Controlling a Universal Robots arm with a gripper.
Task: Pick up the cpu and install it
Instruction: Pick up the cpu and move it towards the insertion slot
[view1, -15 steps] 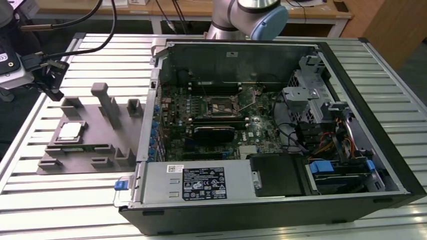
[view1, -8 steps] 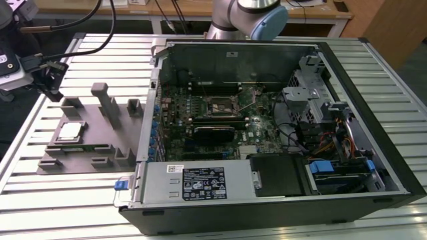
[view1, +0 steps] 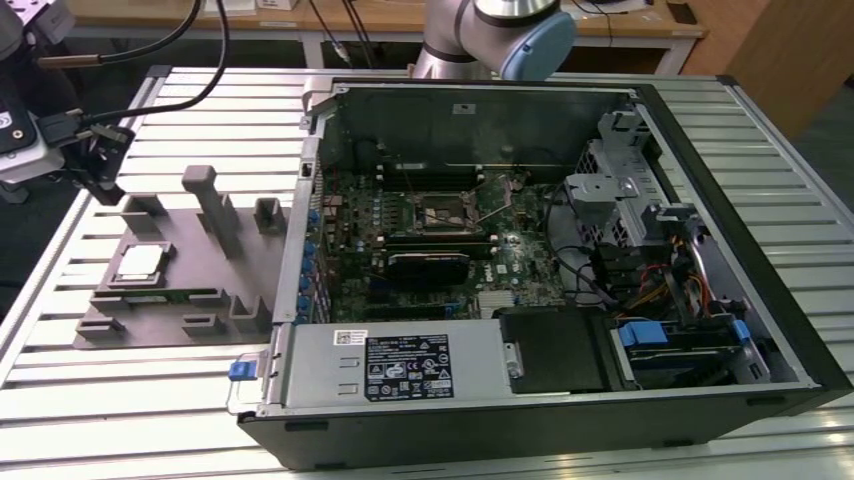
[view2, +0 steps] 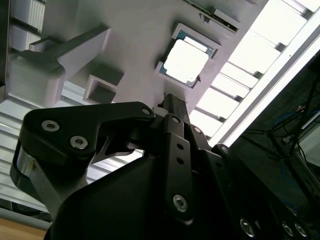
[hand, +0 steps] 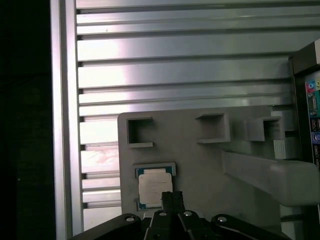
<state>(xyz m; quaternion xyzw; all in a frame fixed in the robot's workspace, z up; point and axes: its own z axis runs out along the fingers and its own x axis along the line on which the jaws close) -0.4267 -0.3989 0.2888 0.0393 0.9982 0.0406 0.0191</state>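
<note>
The cpu (view1: 140, 262) is a small square chip with a silvery top. It lies flat in a recess of the grey holder plate (view1: 160, 310) on the table, at the exterior view's left. Both wrist views look onto the cpu (view2: 186, 61) (hand: 155, 187) in its recess. My gripper (view1: 102, 182) hangs above the holder's far corner, apart from the chip. In both wrist views its black fingertips (view2: 170, 101) (hand: 171, 198) lie pressed together with nothing between them. The motherboard socket (view1: 447, 210) sits inside the open computer case.
The open computer case (view1: 534, 250) takes up the middle and right of the slatted metal table (view1: 134, 400). Tall grey posts (view1: 203, 195) rise from the holder plate near the chip. A black cable (view1: 200, 60) trails over the table's far left.
</note>
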